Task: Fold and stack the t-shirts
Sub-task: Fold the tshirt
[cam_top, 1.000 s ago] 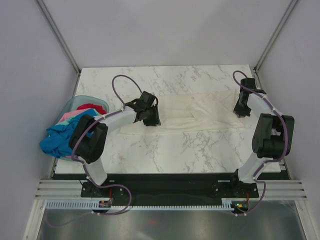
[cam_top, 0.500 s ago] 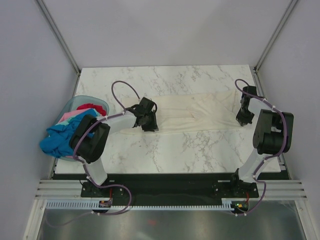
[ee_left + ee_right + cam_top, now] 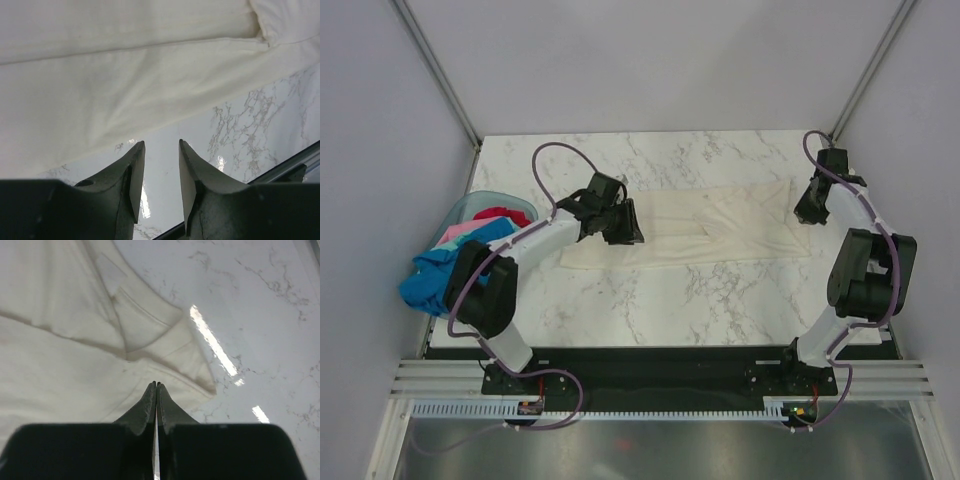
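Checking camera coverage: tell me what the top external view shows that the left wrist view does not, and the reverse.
Only top external: the pale blue plastic basket heaped with blue, pink and red cloth shirts, and the right gripper. Only left wrist: the left gripper close up, jaws apart, nothing between them. Both: the cream-white cloth t-shirt spread on the white marble table.
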Motion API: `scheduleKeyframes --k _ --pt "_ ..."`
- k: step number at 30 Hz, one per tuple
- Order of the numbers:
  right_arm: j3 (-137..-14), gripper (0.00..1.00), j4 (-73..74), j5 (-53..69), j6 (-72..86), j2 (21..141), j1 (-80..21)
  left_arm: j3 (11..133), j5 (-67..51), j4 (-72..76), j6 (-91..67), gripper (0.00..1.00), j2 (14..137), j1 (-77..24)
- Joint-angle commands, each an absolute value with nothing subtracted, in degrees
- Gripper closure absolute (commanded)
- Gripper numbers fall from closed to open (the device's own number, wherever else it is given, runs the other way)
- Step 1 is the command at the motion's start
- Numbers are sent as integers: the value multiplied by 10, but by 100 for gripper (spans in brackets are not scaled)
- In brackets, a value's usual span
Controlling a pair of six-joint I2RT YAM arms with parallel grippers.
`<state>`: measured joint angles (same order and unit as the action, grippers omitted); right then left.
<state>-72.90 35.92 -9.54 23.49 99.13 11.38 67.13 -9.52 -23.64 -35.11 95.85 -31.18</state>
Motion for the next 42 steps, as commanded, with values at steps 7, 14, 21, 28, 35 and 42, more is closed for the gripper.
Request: scheduleKeyframes --k 7,14,21,28,35,42 --pt "-924 94 262 31 244 1117 113 779 -204 -240 -292 59 1035 -186" --pt "-985 95 238 50 256 1216 120 954 -148 -297 -249 61 1178 -142" --pt "-1015 95 169 66 259 1301 130 1034 -74 -334 -246 61 1283 -125" --pt "-974 95 61 120 306 1298 152 1069 -16 -356 -272 62 1325 -96" --pt "-1006 96 61 134 312 1331 152 1079 -52 -346 -284 61 1340 -96" --pt "-1034 96 93 123 305 1382 152 1057 -40 -346 -290 61 1343 -96"
